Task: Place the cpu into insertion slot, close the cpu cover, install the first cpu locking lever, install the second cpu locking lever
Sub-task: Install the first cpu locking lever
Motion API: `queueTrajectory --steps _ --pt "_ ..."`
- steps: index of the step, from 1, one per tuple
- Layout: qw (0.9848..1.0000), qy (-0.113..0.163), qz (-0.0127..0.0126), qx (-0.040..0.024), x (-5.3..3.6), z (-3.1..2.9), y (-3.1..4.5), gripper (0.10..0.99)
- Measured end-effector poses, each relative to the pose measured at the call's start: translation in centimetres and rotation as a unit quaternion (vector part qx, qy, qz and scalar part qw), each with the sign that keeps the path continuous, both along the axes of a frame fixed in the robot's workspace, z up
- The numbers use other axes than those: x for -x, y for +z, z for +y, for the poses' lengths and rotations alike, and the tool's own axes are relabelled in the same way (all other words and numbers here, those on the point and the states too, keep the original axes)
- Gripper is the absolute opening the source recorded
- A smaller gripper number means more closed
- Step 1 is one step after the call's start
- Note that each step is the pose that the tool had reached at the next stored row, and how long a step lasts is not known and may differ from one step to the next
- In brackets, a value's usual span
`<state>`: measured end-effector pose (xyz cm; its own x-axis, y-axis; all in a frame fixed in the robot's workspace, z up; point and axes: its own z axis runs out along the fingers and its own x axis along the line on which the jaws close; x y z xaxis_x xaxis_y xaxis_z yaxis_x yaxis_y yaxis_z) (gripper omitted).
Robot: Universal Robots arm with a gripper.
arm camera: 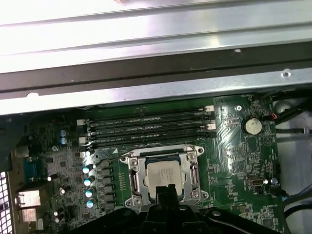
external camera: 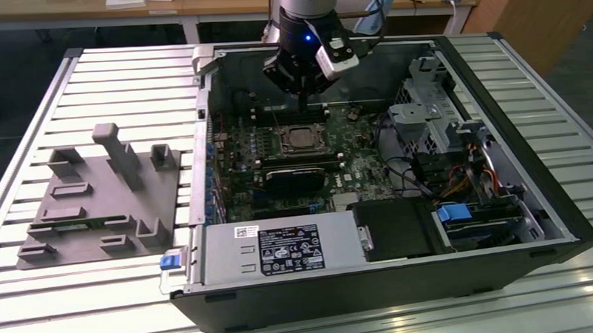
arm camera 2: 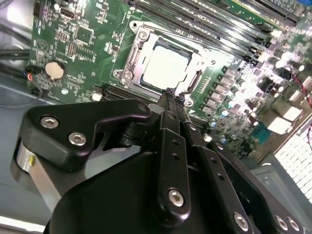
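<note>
Exterior view: at the exterior view's left, a grey fixture tray (external camera: 42,242) with upright posts sits on the slatted table (external camera: 125,76); what lies in its pockets is too small to tell. Just beside it, the open computer case (external camera: 380,297) holds a green motherboard (external camera: 242,150), a labelled power supply box (external camera: 279,248) along its near wall, loose cables (external camera: 415,173) and, toward the exterior view's right, a metal drive cage (external camera: 428,110). Over the board's middle the gripper (external camera: 302,107) hangs with its fingers pressed together on nothing, its tip just above the edge of the insertion slot (external camera: 313,147). Both wrist views show the cpu (arm camera 2: 165,66) (arm camera: 163,174) already seated in that slot, its dull silver top facing up, beside the long black memory slots (arm camera: 146,129). The cpu cover (arm camera 2: 138,58) (arm camera: 134,178) appears to lie flat around the chip, which shows through its window. By that reading, the placing and the closing look done. Whether either locking lever is latched cannot be told from these pictures, so both levers are judged outstanding.
</note>
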<state>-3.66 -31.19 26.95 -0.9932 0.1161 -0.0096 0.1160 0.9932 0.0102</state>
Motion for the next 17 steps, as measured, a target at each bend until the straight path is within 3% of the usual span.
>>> queueTrajectory --steps 17 --pt "1.0 0.009 0.0 -0.0001 2.2 0.0 -0.3 0.106"
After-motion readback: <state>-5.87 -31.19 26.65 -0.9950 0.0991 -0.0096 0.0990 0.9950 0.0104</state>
